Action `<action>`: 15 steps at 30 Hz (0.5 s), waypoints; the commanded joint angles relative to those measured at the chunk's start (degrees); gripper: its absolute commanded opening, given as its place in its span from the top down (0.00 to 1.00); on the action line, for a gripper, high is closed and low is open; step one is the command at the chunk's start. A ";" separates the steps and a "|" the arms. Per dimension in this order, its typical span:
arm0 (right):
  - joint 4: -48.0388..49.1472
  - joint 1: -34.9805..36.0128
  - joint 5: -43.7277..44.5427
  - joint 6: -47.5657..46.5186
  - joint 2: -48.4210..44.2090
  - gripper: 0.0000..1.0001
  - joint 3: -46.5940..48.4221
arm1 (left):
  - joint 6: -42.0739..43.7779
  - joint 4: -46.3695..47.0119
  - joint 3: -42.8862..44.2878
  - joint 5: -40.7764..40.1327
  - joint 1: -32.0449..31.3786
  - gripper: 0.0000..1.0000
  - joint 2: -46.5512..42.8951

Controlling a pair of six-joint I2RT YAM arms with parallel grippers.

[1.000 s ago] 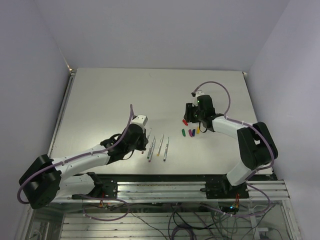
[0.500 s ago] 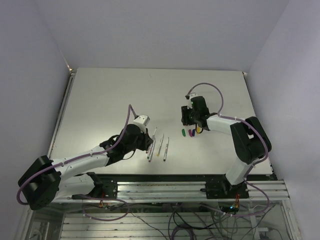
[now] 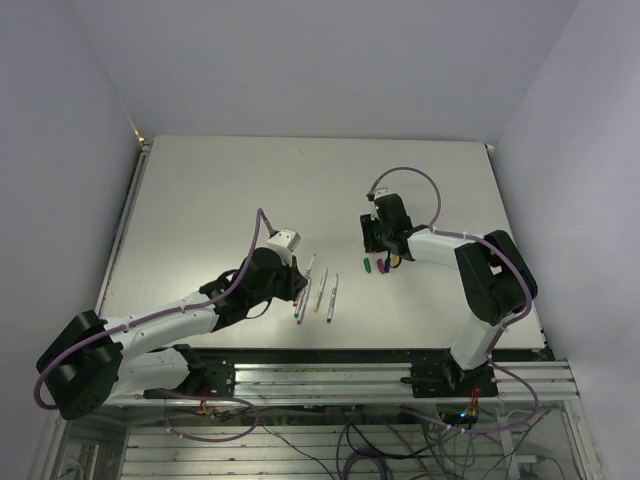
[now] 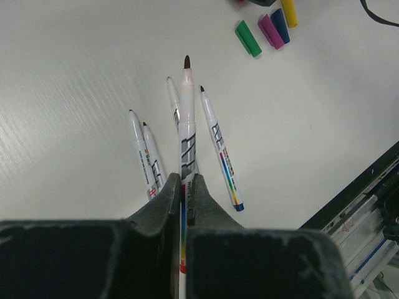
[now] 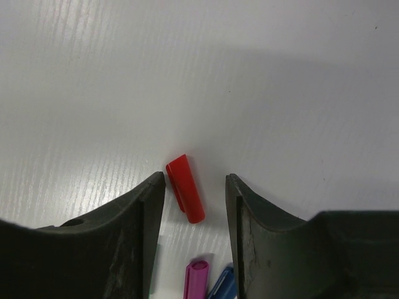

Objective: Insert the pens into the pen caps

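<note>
Held in the left jaws, shut tight on the barrel: one pen (image 4: 186,124), with the dark red tip pointing straight ahead of them. Lying on the bench (image 4: 75,75) around this pen, four more pens (image 4: 138,143): two close together to the left of the jaws, one just left of the held barrel and partly hidden behind it, one just to the right with a dark tip. Further ahead and to the right of the left jaws, in a short row: green cap (image 4: 248,37), a little apart from the rest, then magenta cap (image 4: 270,31), blue cap (image 4: 280,17) and yellow cap (image 4: 288,11) close side by side. Between the right jaws, lying slanted on the bench: red cap (image 5: 186,188), with a narrow strip of bench visible on each side of it, so not pinched. Right jaws about half open, one on each side of this cap, gripping nothing. Nearer to the wrist than the red cap, in the same gap: ends of the magenta and blue caps. From above, left jaws and right jaws well apart.
</note>
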 commanded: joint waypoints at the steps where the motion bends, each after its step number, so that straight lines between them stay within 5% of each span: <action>1: -1.22 0.62 2.15 0.51 1.41 0.57 0.30 | 0.60 2.17 0.03 1.22 0.51 0.93 0.25; 6: -1.71 1.03 2.89 0.44 2.35 0.62 0.55 | 0.56 2.18 -0.03 1.24 0.72 0.93 0.45; 15: -5.81 2.34 5.27 2.59 2.55 1.00 1.94 | 0.70 1.82 -0.25 0.68 0.93 0.93 0.64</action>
